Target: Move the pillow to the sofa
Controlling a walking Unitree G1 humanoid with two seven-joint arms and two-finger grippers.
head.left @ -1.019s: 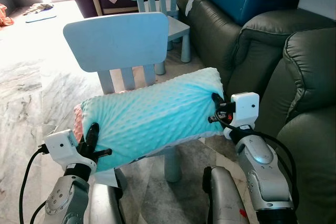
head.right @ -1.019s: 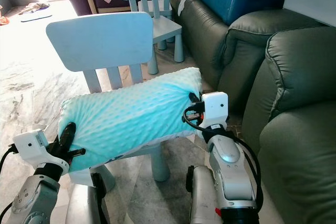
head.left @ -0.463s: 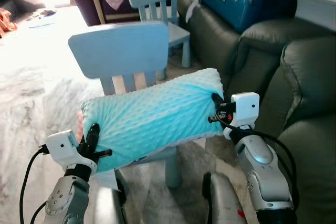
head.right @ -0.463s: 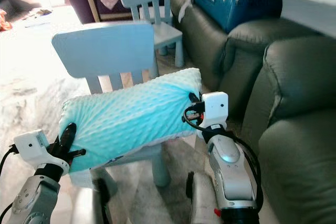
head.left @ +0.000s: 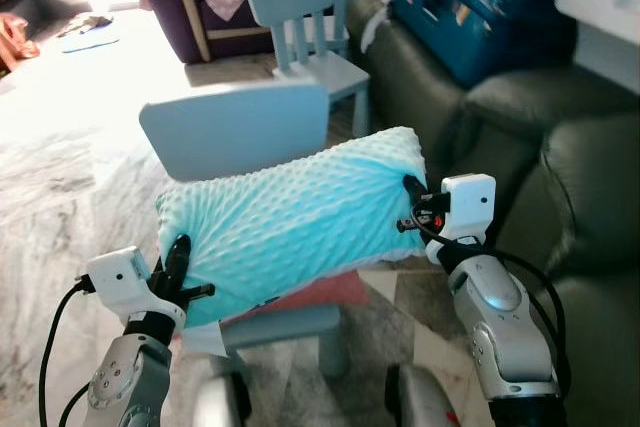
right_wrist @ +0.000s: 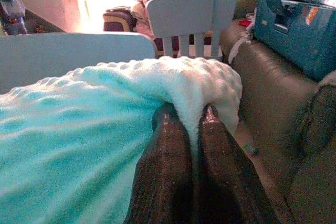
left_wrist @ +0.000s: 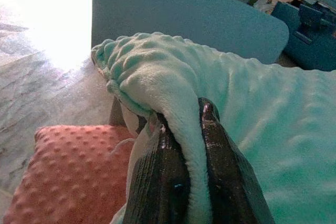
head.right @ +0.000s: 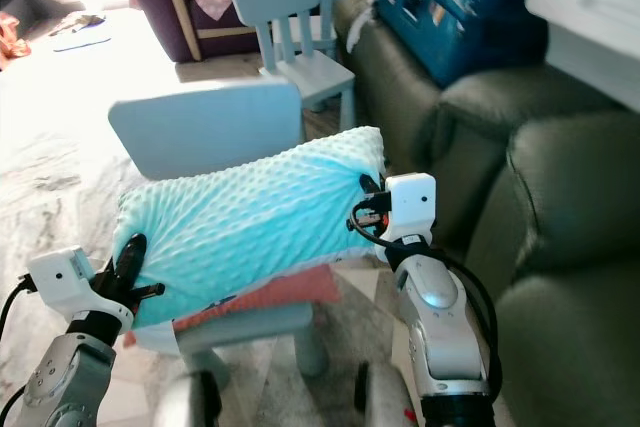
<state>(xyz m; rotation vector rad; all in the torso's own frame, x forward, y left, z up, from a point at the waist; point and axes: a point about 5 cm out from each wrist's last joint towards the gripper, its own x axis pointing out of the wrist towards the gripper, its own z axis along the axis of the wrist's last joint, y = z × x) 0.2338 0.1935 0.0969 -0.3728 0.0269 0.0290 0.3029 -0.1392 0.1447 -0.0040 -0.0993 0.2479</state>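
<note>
Pillow (head.left: 295, 222) held aloft above blue chair (head.left: 240, 132), sofa (head.left: 560, 147) just beyond. Left gripper (left_wrist: 184, 129) and right gripper (right_wrist: 189, 121) fingers pinch opposite ends. Soft, light, probably saggy; end grips suit it.

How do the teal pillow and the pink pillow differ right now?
The teal pillow is held in the air, one end in the left pincer, the other in the right pincer; the pink pillow lies on the chair, ungripped. Teal shows whole; pink is mostly hidden beneath it. Both have dotted, bumpy fabric.
</note>
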